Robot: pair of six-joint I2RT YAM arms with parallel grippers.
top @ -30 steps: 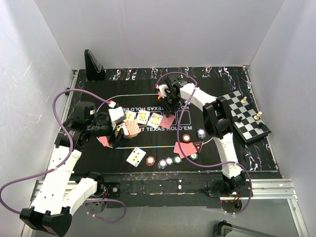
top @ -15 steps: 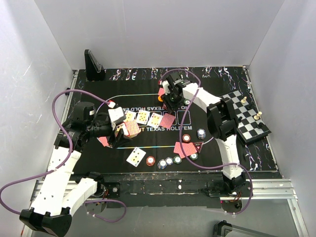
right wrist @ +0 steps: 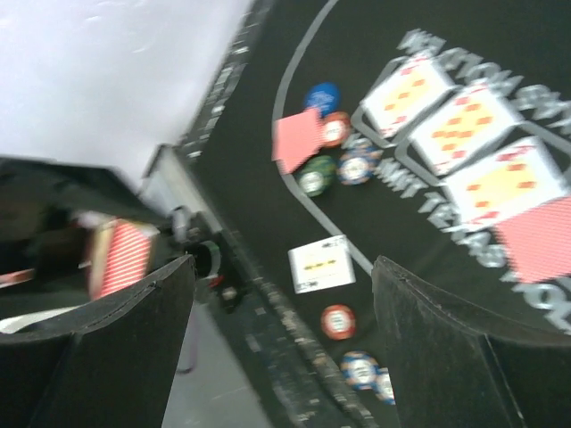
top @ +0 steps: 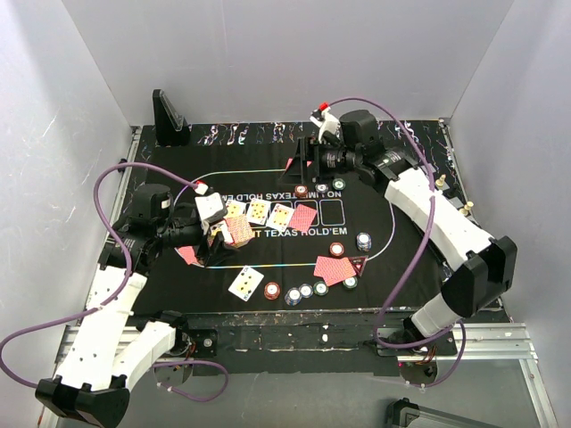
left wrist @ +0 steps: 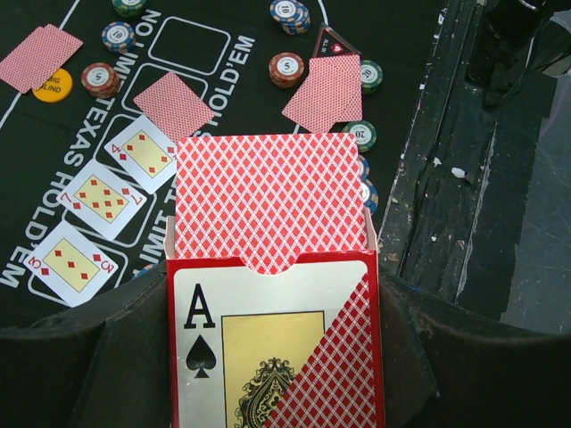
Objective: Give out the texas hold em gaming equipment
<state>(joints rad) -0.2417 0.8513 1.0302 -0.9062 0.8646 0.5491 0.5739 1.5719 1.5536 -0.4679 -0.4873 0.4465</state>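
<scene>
Judging from the desk [top: 339,332], dealing is half done: white-faced cards [top: 257,210] and round chips [top: 305,291] are laid centrally; the red card box [left wrist: 272,357] is clenched in the left jaws, right jaws spread empty.

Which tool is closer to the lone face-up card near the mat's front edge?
Left. The left tool, shut on the card box, is just behind the lone card; the right tool is over the far side of the mat.

Three face-up cards [top: 257,211] and one red-backed card [top: 303,217] lie flat in a row. Round chips [top: 306,290] line up just beside a lone face-up card [top: 245,283].
</scene>
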